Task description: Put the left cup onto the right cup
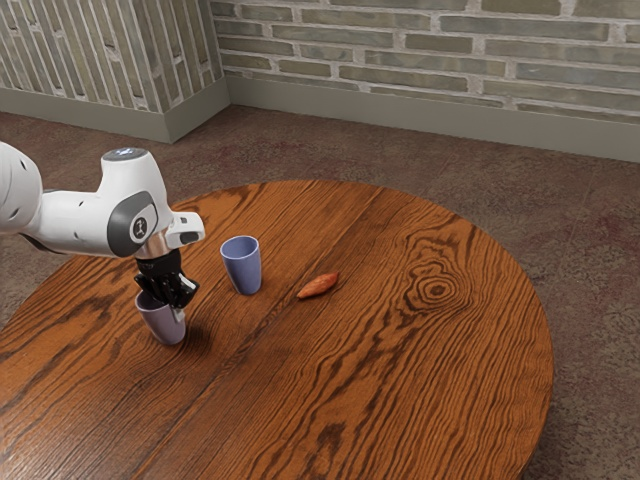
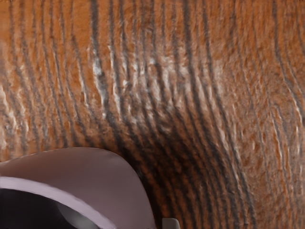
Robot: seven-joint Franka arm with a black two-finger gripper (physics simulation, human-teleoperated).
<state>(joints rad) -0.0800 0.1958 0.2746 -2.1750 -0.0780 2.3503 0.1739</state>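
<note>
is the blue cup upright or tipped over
Upright: the blue cup stands on its narrow base on the table, open rim facing up.

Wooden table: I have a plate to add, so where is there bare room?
The whole half on the exterior view's right of the orange tapered vegetable is bare, as is the round wooden table's near edge. Crowded: the hand, mauve plastic cup and blue-grey plastic cup.

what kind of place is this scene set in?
Probably a bare simulated indoor room, more domestic than lab: a round wood-grain table, grey brick walls with a baseboard, and a mottled brown floor.
</note>
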